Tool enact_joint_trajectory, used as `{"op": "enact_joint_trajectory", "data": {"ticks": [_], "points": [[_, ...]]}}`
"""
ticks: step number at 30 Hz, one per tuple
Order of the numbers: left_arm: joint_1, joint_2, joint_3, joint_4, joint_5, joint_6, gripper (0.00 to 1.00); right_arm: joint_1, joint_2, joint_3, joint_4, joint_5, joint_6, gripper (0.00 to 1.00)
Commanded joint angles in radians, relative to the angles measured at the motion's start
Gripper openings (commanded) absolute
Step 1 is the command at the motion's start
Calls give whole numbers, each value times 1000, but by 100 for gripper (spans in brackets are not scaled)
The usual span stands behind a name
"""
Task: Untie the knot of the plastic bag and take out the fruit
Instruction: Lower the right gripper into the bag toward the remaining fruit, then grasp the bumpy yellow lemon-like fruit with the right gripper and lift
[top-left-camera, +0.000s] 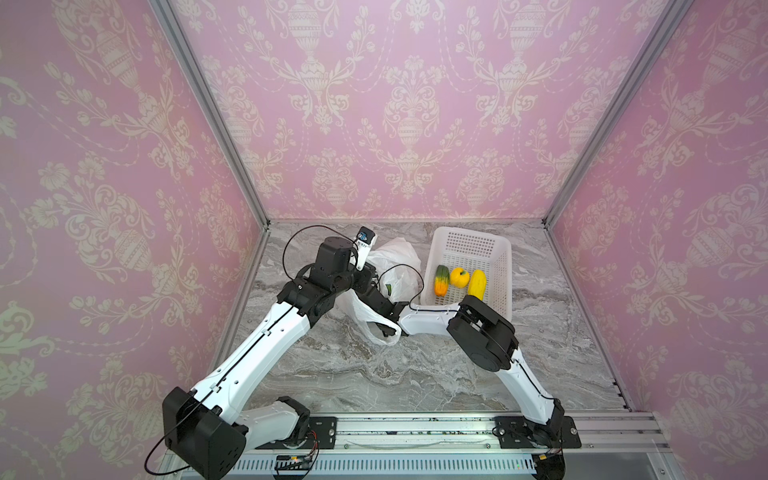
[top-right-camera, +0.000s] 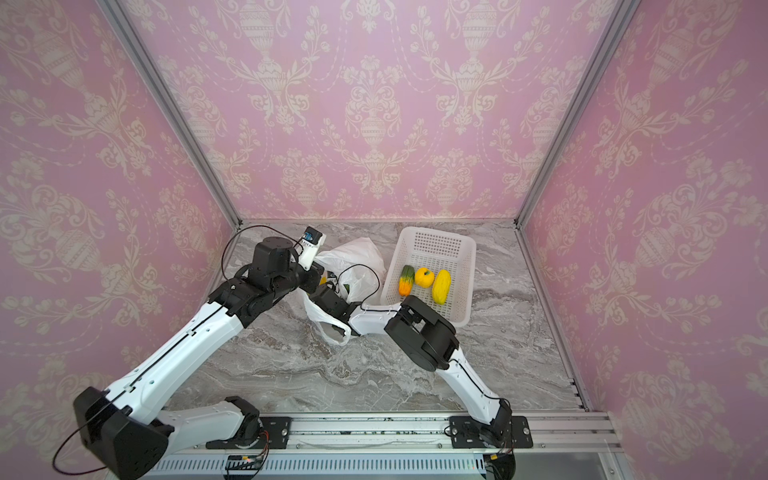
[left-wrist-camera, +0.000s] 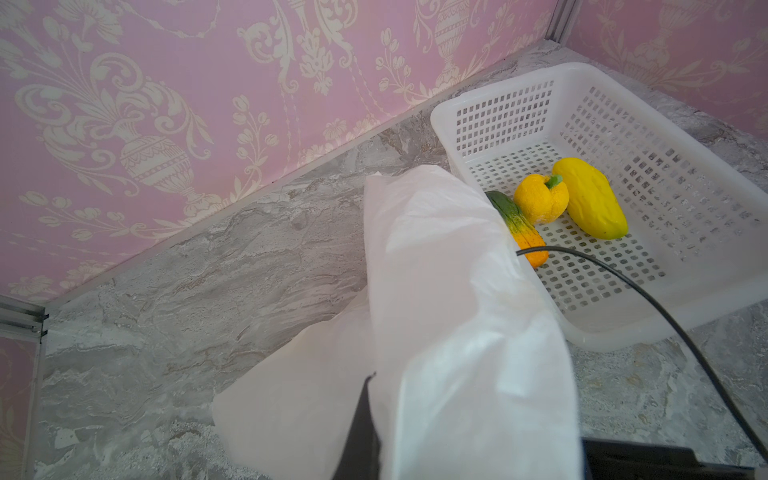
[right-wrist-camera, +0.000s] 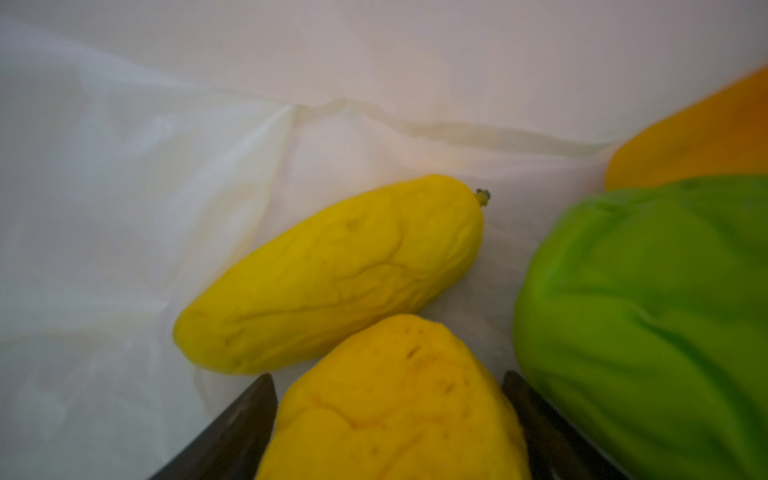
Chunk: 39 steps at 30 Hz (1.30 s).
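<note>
The thin, crinkly plastic bag (top-left-camera: 397, 253) is laid on the marbled desk (top-left-camera: 415, 374) beside a perforated basket (top-left-camera: 469, 245), its film pinched by the left hand (left-wrist-camera: 368, 419); inside it, the right hand (right-wrist-camera: 388, 376) is spread around a wrinkled yellow fruit (right-wrist-camera: 395, 424)

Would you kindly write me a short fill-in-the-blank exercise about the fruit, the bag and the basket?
The white basket holds ___ pieces of fruit. Inside the bag, the right claw straddles a ___ fruit. In both top views the basket stands to the ___ of the bag.
Missing words: three; yellow; right.
</note>
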Motion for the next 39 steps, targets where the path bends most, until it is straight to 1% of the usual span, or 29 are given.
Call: {"op": "enact_joint_trajectory", "data": {"ticks": [1,5,12,13,17,22,28,32,34,39], "points": [[-4,-6,-3,11,-27,5,0,-3,-3,-18,6,-9,-18,79],[2,24,2,-13,-139,16,0,-3,-63,-98,79,-9,-42,72],[12,67,23,-43,-143,9,0,-2,-247,-348,308,13,-49,69],[12,68,22,-41,-144,10,0,-2,-270,-406,352,14,-48,69],[12,66,22,-41,-138,6,0,-3,-344,-524,483,-6,-49,66],[12,64,22,-43,-135,6,0,-3,-420,-601,530,17,-49,62],[12,69,24,-44,-125,3,0,4,-526,-699,594,14,-48,61],[12,65,25,-45,-114,-3,0,28,-664,-761,593,34,-110,60],[12,65,25,-44,-115,-1,0,40,-739,-800,590,43,-120,59],[12,68,26,-46,-111,-5,0,57,-919,-926,649,75,-152,58]]}}
